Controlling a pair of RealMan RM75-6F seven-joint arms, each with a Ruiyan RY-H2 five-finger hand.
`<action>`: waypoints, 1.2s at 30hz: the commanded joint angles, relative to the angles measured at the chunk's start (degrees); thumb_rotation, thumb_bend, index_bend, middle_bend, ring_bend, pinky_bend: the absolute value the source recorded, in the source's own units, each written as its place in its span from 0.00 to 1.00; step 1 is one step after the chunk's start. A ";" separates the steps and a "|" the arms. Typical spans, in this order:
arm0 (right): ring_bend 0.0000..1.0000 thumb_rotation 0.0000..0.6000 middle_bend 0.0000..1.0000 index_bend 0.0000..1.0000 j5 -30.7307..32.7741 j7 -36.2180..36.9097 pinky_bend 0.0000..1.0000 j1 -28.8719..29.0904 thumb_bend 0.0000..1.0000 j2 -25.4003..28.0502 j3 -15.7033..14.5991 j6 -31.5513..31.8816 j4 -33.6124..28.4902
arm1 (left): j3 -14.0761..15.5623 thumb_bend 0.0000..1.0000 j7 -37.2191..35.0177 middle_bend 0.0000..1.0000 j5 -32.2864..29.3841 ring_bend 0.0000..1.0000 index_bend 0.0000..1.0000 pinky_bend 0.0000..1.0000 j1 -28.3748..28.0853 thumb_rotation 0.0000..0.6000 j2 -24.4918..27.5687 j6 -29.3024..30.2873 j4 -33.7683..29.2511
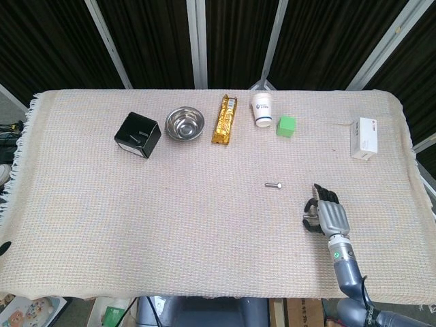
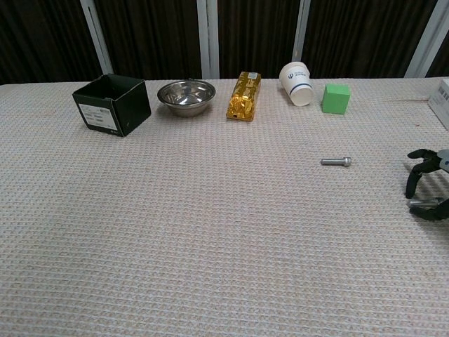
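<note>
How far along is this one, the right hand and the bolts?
Nothing looks finished: one bolt lies loose on the cloth. In hand: the right hand curls over a second bolt; a firm grip cannot be confirmed. Left: probably securing and lifting it.
</note>
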 commanded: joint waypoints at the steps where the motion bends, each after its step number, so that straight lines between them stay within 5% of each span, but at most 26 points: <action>1: 0.00 1.00 0.00 0.53 0.16 0.02 0.00 0.09 0.33 0.06 0.04 -0.10 0.12 | -0.07 0.04 0.19 0.10 -0.17 0.01 0.09 0.01 0.00 1.00 -0.09 0.03 -0.05; 36: 0.00 1.00 0.00 0.61 -0.34 2.44 0.00 0.22 0.35 2.67 0.34 0.18 -3.59 | -0.26 0.04 1.53 0.10 -0.79 0.01 0.10 0.01 -0.24 1.00 -0.58 -0.16 -0.59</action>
